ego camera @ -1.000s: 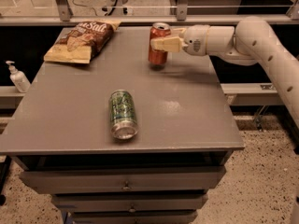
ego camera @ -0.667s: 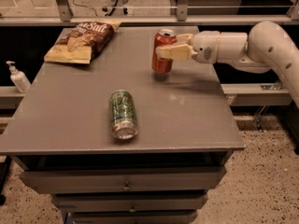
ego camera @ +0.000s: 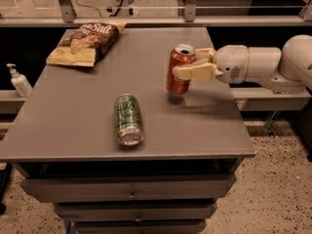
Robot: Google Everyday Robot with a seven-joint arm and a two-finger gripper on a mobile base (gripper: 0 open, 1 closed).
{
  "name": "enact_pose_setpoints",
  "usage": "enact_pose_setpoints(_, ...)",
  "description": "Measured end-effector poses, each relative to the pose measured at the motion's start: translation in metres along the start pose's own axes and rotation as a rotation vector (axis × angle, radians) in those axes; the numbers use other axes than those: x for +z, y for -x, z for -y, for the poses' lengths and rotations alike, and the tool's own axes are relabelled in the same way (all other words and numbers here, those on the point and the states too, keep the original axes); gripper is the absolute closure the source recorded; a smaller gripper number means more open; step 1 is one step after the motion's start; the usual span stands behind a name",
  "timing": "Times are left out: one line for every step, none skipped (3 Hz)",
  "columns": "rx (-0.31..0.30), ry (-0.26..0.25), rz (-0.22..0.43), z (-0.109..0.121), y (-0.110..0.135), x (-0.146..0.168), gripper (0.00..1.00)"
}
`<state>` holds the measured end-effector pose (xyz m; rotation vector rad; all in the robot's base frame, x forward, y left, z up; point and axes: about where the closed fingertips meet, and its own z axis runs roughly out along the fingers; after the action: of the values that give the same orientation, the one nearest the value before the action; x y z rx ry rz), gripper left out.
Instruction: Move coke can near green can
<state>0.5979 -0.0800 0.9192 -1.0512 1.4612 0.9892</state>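
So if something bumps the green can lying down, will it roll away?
Probably: the green patterned aluminium can lies on its side on the flat grey table, so a sideways nudge should roll it. Its thin metal likely dents easily. The claw, farther back and right, grips the red aluminium can.

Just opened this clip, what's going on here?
The robot's gripper, reaching in from the right of the view, has its jaws shut on the coke can, held upright and seemingly just off the table. The green can lies on its side nearer the front edge, apart from the coke can, so the move is not yet done. A chip bag sits at the back left.
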Motion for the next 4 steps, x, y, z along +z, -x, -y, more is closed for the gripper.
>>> enact_pose_setpoints(-0.040,0.043,-0.018,-0.031,-0.005,0.007,1.00)
enact_pose_setpoints(-0.080,0.079,-0.053,-0.056,-0.012,0.023,1.00)
enact_pose_setpoints(-0.111,0.106,-0.077,-0.071,-0.014,0.035,1.00)
enact_pose_setpoints(-0.124,0.121,-0.092,-0.079,-0.014,0.043,0.82)
